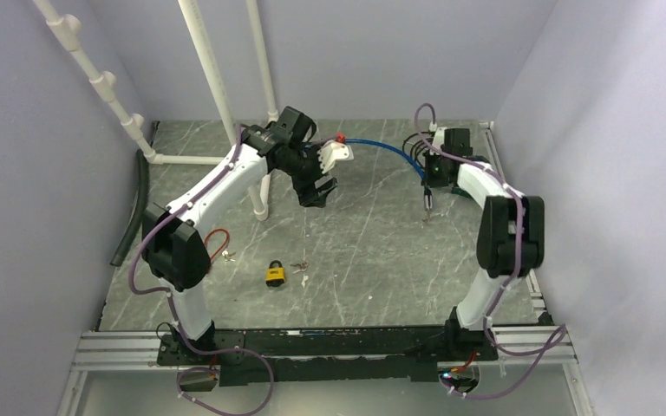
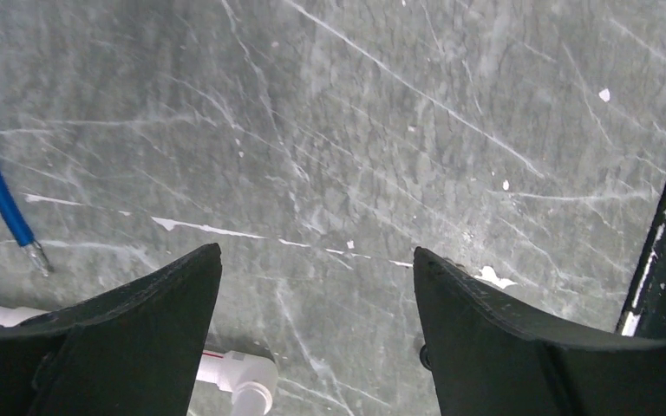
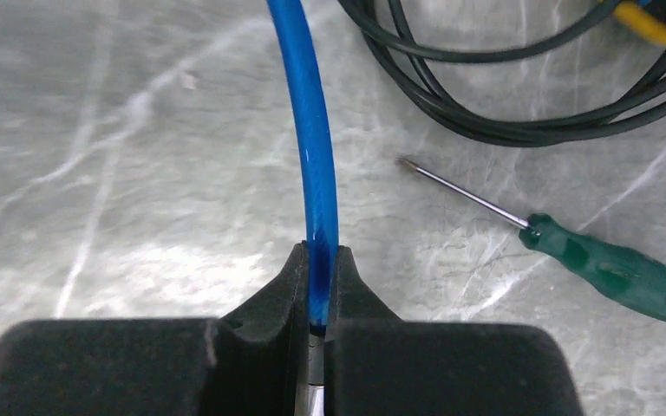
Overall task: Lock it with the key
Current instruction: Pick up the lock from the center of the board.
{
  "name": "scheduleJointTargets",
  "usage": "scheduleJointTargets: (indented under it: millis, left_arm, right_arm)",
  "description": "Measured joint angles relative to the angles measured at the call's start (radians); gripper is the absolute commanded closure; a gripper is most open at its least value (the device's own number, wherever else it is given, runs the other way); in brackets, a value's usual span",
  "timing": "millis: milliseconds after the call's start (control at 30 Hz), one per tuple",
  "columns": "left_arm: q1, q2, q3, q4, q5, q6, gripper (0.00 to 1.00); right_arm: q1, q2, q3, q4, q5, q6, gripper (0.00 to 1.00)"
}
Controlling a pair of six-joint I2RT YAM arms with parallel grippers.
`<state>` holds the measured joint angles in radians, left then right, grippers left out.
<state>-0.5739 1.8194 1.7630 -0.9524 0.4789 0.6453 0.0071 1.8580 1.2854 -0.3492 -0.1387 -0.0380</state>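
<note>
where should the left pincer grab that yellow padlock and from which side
Take the yellow padlock by its body, pinching across its two sides, straight down from above. It seems to lie flat on the table, apart from the keys beside it, so the sides are free; the shackle at its far end looks too thin. The left pincer is open.

Soft, even light; glare whitens the table (image 3: 139, 260) under the right wrist, edges perhaps blurred
</note>
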Motion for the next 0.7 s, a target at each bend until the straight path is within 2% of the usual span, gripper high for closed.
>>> scheduleJointTargets:
  millis: [233,533,700]
  left_arm:
    - [0.002,0.003,0.027,0.061,-0.004,-0.013,0.07]
    - [0.025,0.005,0.027,0.311,-0.030,-0.064,0.04]
    - [0.047,0.044,0.051,0.440,0.005,-0.064,0.05]
  right_arm:
    - [-0.002,-0.274,-0.077,0.080,-0.137,-0.074,1.00]
    - [-0.001,-0.550,-0.224,0.133,-0.267,-0.180,1.00]
    - [-0.001,-0.632,-0.230,0.129,-0.346,-0.150,1.00]
